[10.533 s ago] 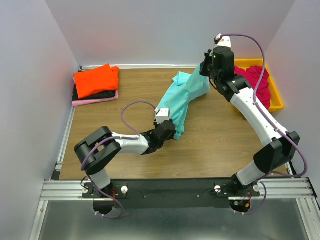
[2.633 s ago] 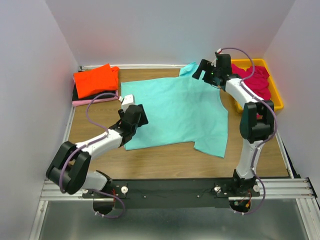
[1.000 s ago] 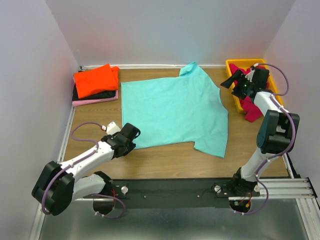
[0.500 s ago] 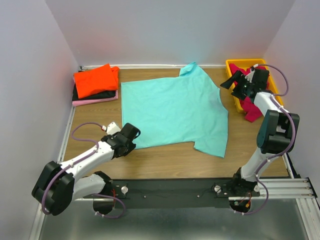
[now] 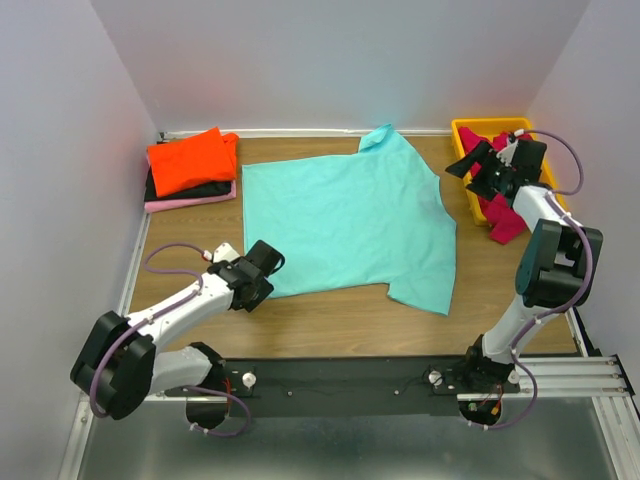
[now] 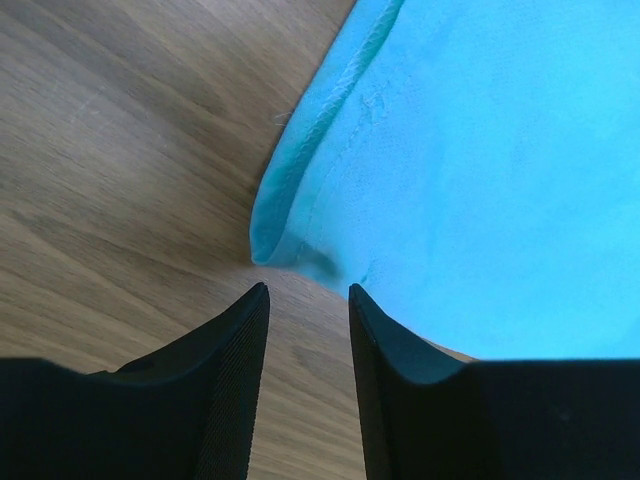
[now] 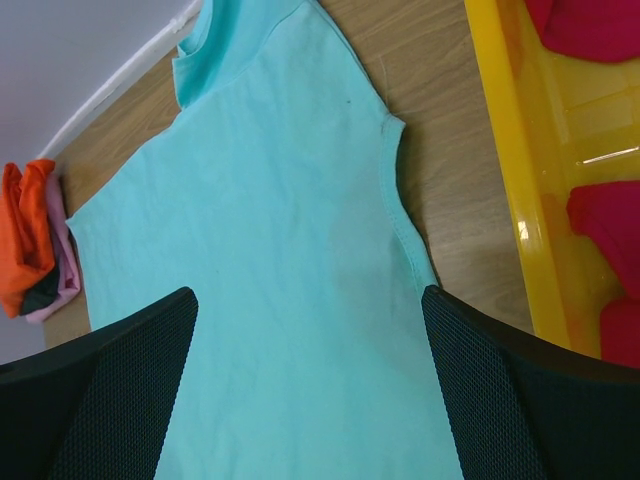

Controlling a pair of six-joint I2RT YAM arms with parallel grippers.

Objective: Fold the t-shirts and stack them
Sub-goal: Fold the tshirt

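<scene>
A turquoise t-shirt lies spread flat on the wooden table, one sleeve at the back wall. My left gripper sits low at its near left corner. In the left wrist view the jaws stand a little apart with only bare wood between them, and the hemmed corner lies just ahead of the tips. My right gripper hangs wide open by the shirt's right edge, holding nothing. The right wrist view looks down on the shirt between the fingers. Folded orange-red, black and pale pink t-shirts are stacked at the back left.
A yellow tray stands at the back right with magenta t-shirts in it. In the right wrist view its wall runs beside the shirt. White walls enclose the table on three sides. A metal rail runs along the left edge.
The left gripper's jaws have closed a little and it has edged toward the shirt's near left corner. The right gripper has moved down and sideways and opened.
</scene>
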